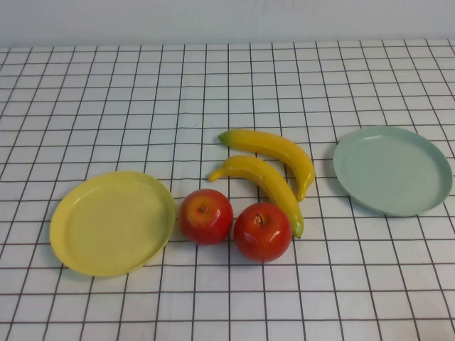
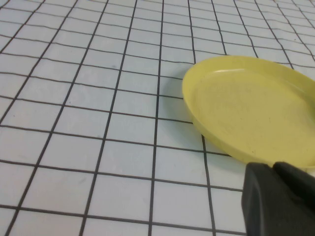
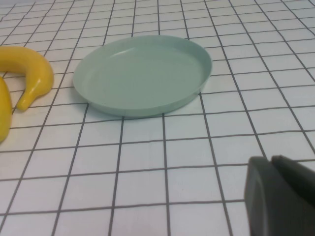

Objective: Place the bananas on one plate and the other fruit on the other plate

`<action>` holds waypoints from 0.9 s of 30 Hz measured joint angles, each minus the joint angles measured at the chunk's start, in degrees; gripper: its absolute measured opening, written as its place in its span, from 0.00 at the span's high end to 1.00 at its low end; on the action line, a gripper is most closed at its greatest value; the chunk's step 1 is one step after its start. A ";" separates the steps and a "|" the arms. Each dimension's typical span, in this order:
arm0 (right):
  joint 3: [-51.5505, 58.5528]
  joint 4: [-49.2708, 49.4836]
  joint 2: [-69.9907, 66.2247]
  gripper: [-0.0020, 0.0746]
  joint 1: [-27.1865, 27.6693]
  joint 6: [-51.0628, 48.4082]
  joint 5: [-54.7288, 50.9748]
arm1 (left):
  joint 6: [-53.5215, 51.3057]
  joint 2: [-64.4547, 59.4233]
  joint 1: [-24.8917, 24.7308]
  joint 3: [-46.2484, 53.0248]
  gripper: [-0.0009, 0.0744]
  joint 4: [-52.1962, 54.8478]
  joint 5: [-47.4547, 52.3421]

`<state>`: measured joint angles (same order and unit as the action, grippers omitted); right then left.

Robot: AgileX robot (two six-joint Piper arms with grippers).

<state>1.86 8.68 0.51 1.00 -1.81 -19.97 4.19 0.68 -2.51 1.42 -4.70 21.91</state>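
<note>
Two yellow bananas (image 1: 274, 153) (image 1: 266, 186) lie side by side at the table's middle. Two red apples (image 1: 205, 216) (image 1: 262, 231) sit just in front of them, the left one close to the yellow plate (image 1: 106, 245) on the left. The pale green plate (image 1: 398, 202) lies empty on the right. Neither arm shows in the high view. My left gripper (image 2: 273, 169) is shut, hanging near the yellow plate's (image 2: 221, 132) edge. My right gripper (image 3: 269, 161) is shut, short of the green plate (image 3: 142, 76), with banana ends (image 3: 32, 73) beside it.
A white cloth with a black grid (image 1: 142, 106) covers the whole table. A pale wall runs along the far edge (image 1: 227, 21).
</note>
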 joint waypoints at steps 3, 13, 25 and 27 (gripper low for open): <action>0.00 0.00 0.00 0.99 0.00 0.00 0.00 | 0.00 0.00 0.00 0.00 0.99 0.00 0.00; 0.00 0.00 0.00 0.99 0.00 0.00 0.00 | 0.00 0.00 0.00 0.00 0.99 0.34 -0.22; 0.00 0.00 0.00 0.99 0.00 0.00 0.00 | -0.10 0.00 0.00 0.00 0.99 -5.35 -2.18; 0.00 0.00 0.00 0.99 0.00 0.00 0.00 | -0.10 0.00 0.00 0.00 0.99 -9.68 -4.51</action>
<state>1.86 8.68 0.51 1.00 -1.81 -19.97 4.09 0.68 -2.51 1.42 -14.38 17.40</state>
